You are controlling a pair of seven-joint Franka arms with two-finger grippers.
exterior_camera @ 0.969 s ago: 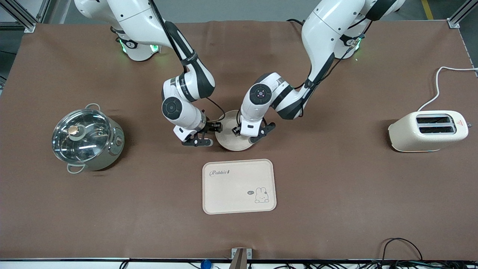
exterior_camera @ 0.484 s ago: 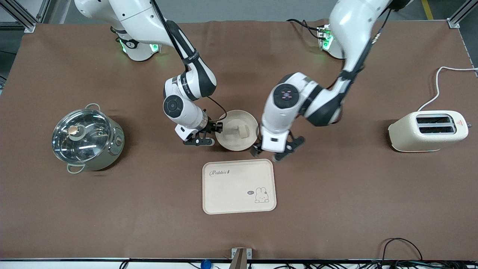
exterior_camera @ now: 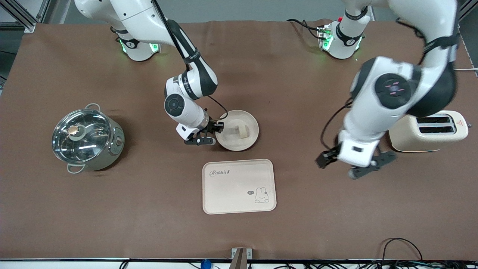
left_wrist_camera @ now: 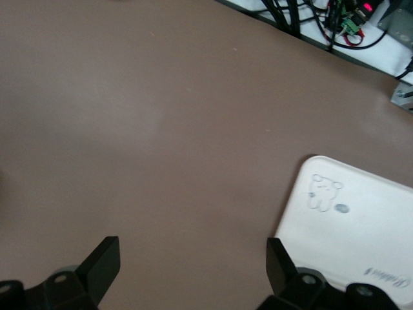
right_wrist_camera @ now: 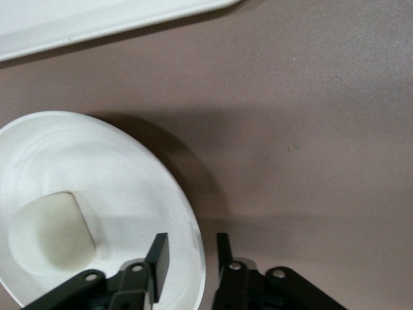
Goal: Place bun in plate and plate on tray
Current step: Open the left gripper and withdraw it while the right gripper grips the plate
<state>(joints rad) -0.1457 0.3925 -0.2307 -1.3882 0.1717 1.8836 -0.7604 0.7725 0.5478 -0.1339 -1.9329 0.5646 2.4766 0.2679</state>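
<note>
A matt brown cloth-like tabletop [exterior_camera: 336, 224] carries a polished metal pot [exterior_camera: 87, 142] with a glass lid, a glossy cream toaster [exterior_camera: 429, 130], and a matt, smooth tray [exterior_camera: 239, 186] and plate [exterior_camera: 252, 125].

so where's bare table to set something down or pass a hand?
Bare cloth lies between the tray and the pot, and along the edge nearest the front camera. The tray itself holds nothing. It is crowded at the plate, which holds the bun, with the right gripper straddling its rim. The left gripper, fingers open, hangs beside the toaster.
</note>
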